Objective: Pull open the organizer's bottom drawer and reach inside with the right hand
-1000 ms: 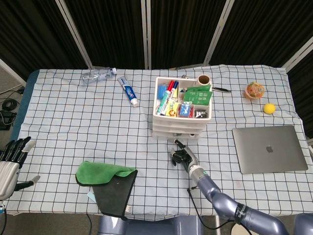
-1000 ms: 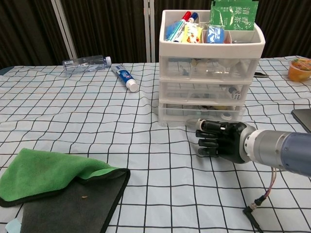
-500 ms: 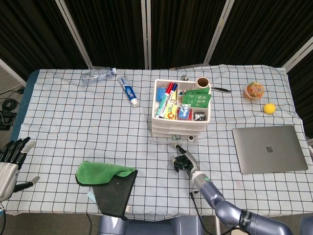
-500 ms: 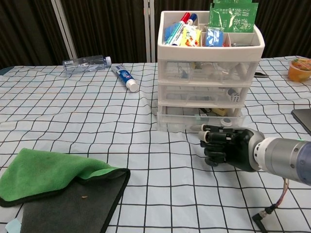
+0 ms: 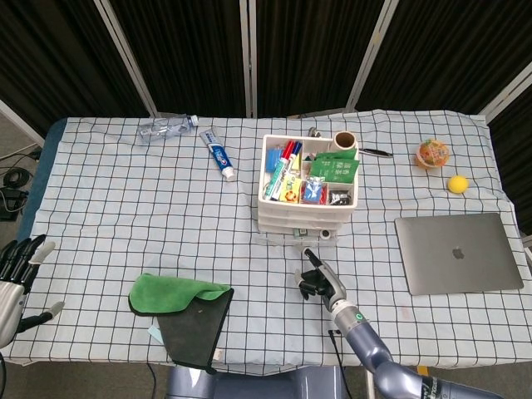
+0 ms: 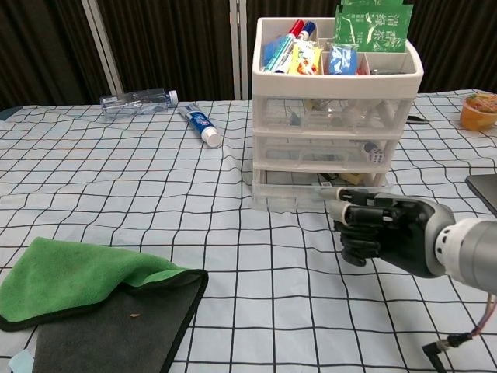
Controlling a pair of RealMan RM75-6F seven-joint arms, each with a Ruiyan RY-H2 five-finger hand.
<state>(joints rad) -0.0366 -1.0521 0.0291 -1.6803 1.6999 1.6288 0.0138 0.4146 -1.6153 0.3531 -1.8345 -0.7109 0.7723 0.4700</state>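
Where the checked cloth hangs over the bench (image 5: pixel 108 216) at its far left edge, the left hand (image 5: pixel 15 274) is held well up with its dark fingers spread apart and nothing in them. Next along, near the front edge, a green cloth (image 5: pixel 174 295) lies folded over a dark grey one (image 5: pixel 195 326). Toward the back, a clear plastic bottle (image 5: pixel 166 127) lies on its side, and just beside it a toothpaste tube (image 5: pixel 220 155) lies at a slant.

Past the middle stands the white three-drawer organizer (image 6: pixel 334 124), its open top tray stuffed with markers (image 6: pixel 286 40), small packets and a green sachet (image 6: pixel 373 25). Its bottom drawer (image 6: pixel 299 194) appears drawn forward a little from the stack, its clear front standing proud of the two drawers above. The right hand (image 6: pixel 384 227) is right in front of that drawer, outside it, fingers curled in toward the palm; whether the fingertips actually touch the drawer front I cannot tell, and nothing shows in its grasp. At the back right of the organizer's top tray stands a roll of tape (image 5: pixel 346 136).

Farther right, a closed silver laptop (image 5: pixel 457 252) lies flat. Beyond it, near the back corner, sit an orange-filled cup (image 5: pixel 432 153) and a small yellow ball (image 5: pixel 457 184), slightly apart.
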